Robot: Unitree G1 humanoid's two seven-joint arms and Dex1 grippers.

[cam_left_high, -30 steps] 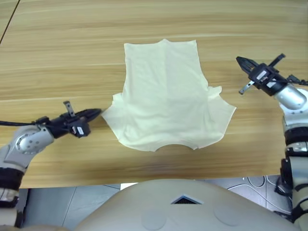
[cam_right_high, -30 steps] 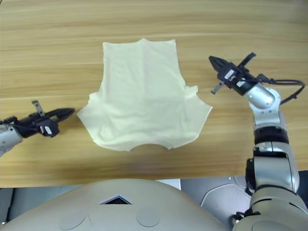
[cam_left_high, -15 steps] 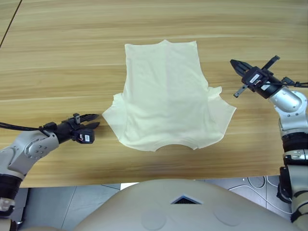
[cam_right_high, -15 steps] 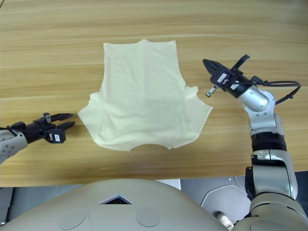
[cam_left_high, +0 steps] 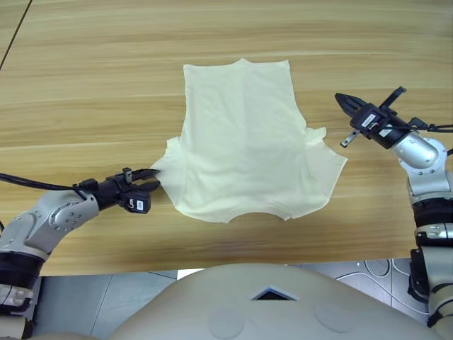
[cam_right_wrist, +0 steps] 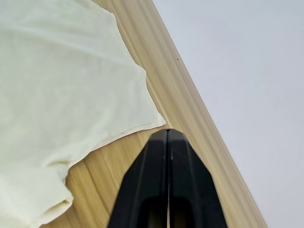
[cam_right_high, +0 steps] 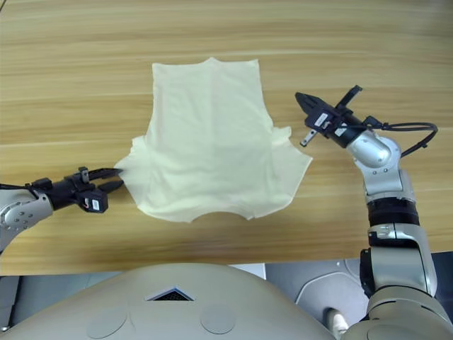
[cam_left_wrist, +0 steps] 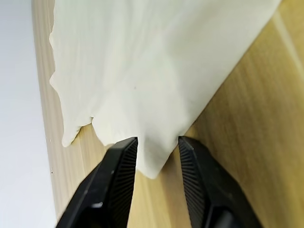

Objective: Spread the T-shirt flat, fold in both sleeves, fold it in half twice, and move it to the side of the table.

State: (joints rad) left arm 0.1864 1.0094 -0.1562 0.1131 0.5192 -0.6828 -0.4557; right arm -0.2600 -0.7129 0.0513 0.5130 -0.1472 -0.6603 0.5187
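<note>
On grained wood table (cam_left_high: 85, 57), smooth cream T-shirt (cam_left_high: 244, 142), left gripper (cam_left_high: 152, 178) astride its corner

The pale yellow T-shirt (cam_left_high: 244, 142) is lying as thin, soft, matt cloth, rippling a little at its edges. It is resting on the light brown wooden table (cam_left_high: 106, 85), whose streaky grain is showing through a smooth, faintly sheeny finish. The left gripper (cam_left_high: 154, 179) is showing black fingers (cam_left_wrist: 118, 175) of hard matt plastic with finely ribbed inner faces, while the right gripper (cam_left_high: 341, 98) is showing black fingers (cam_right_wrist: 156, 190) that are looking smooth and slightly glossy.
</note>
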